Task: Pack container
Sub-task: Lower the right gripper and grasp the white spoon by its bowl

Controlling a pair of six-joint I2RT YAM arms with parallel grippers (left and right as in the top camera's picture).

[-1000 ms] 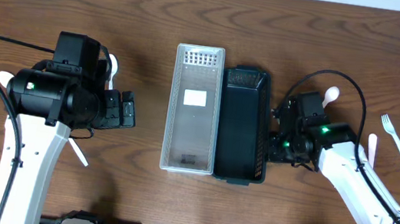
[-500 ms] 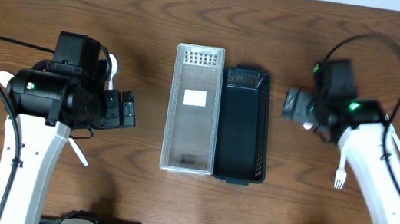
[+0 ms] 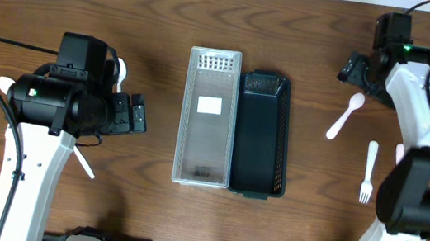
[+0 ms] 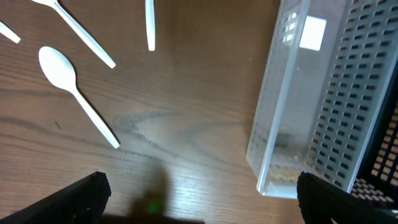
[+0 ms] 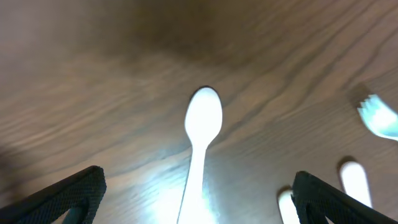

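Packing looks unstarted: clear tray (image 3: 208,117) and dark basket (image 3: 262,135) look empty, fork (image 3: 368,171) lies loose on the table (image 3: 310,33), left end effector (image 3: 137,116) spread and empty, right end effector (image 5: 198,186) spread above a spoon (image 5: 203,118).

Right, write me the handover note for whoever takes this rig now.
Left gripper: open, empty, left of the clear tray.
Right gripper: open, empty, over the white spoon.
Clear tray and dark basket sit side by side mid-table, with no cutlery visible in either.
Fork lies right of the basket, second spoon on the left side.
Done: nothing packed. Left: all cutlery.
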